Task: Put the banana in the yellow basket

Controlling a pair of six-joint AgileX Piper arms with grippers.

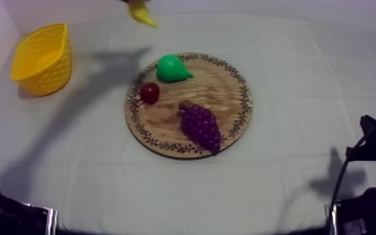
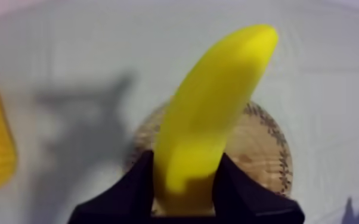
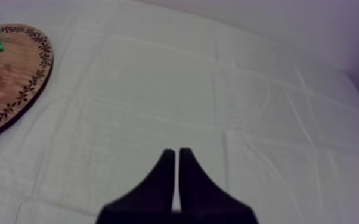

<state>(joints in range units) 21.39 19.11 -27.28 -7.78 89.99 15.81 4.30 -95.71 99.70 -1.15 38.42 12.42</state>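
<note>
The left fingers (image 2: pixel 135 187) pinch the banana (image 2: pixel 214 107) near one end. Its long axis runs out from the fingers, with the slightly curved free end pointing away. The banana is held in the air, off the wooden board (image 1: pixel 228 81), over the bench (image 1: pixel 303 56) just past the board's far rim. The yellow basket (image 1: pixel 52 76) stands well apart from the board, on the left arm's side, and no fruit is visible in it. The transfer probably calls for sideways travel toward the basket, then release over its mouth. On the board lie a pear (image 1: pixel 172 67), a small red fruit (image 1: pixel 150 93) and a bunch of grapes (image 1: pixel 200 125). The right fingers (image 3: pixel 164 179) are pressed together over bare bench beside the board.
</note>
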